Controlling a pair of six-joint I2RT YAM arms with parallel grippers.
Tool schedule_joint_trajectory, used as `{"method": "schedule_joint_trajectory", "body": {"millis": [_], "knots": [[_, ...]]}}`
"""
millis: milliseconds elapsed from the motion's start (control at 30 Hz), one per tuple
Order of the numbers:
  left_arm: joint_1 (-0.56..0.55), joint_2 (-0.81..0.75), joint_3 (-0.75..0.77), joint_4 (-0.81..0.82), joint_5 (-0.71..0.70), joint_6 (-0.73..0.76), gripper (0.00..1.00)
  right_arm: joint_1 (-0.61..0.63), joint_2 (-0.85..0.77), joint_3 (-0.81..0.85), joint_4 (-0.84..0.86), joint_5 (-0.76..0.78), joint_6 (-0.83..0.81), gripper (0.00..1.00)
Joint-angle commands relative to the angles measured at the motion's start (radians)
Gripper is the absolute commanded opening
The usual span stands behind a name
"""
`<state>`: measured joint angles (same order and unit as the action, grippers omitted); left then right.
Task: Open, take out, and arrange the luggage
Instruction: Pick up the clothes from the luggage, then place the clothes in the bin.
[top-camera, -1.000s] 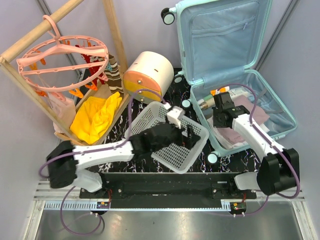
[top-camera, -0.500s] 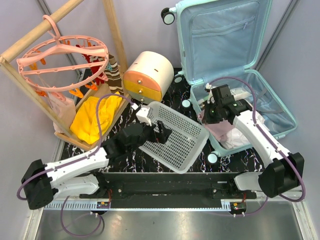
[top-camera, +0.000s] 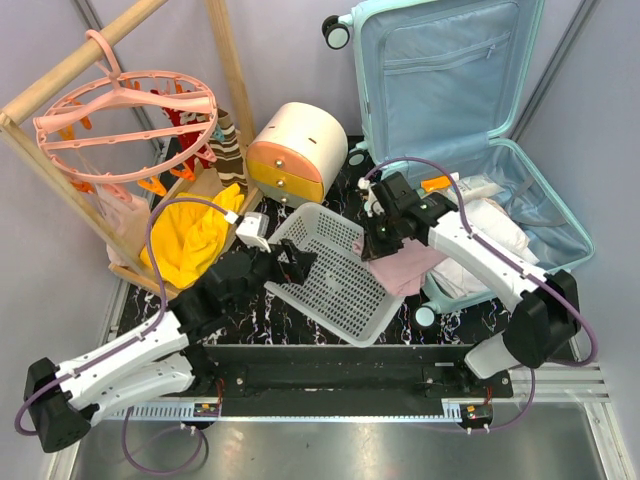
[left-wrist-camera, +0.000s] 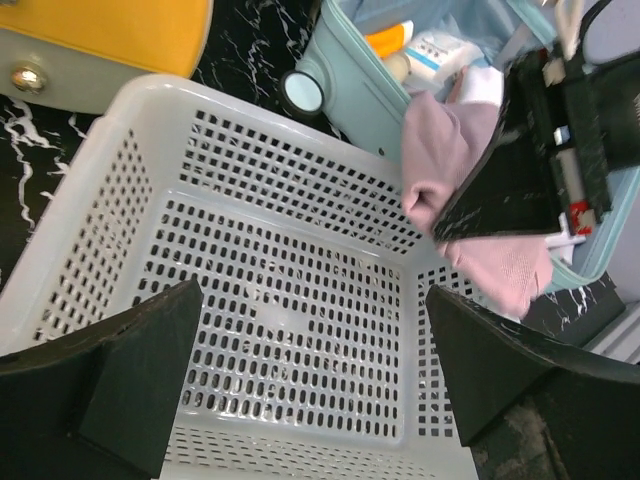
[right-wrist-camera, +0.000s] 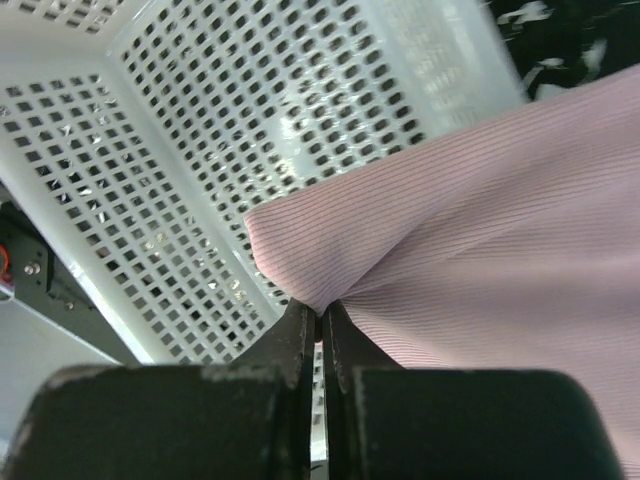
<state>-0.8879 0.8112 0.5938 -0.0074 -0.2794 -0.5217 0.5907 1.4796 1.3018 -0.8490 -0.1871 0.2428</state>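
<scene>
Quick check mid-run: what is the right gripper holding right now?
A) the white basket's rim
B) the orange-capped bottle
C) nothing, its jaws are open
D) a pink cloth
D: the right gripper is pinched shut on a fold of the pink cloth, held above the white basket.

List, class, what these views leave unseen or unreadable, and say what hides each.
- Top view: luggage contents under the pink cloth, hidden by it and the right arm.
- Right wrist view: the cloth's extent, cut off by the right edge.
- Left wrist view: labels on the toiletries, too small.
</scene>
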Motion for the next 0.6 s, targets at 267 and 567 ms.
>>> {"method": "schedule_joint_trajectory", "body": {"millis": [267,567], "knots": [[0.014,-0.122,-0.032,-0.068,-0.086,0.019,0.99,0.13,0.126,0.073,0.18,-0.15,0.121,0.0],[0.014,-0.153,-0.049,-0.085,-0.104,0.015,0.99,0.159,0.231,0.097,0.312,-0.173,0.2,0.0]]}}
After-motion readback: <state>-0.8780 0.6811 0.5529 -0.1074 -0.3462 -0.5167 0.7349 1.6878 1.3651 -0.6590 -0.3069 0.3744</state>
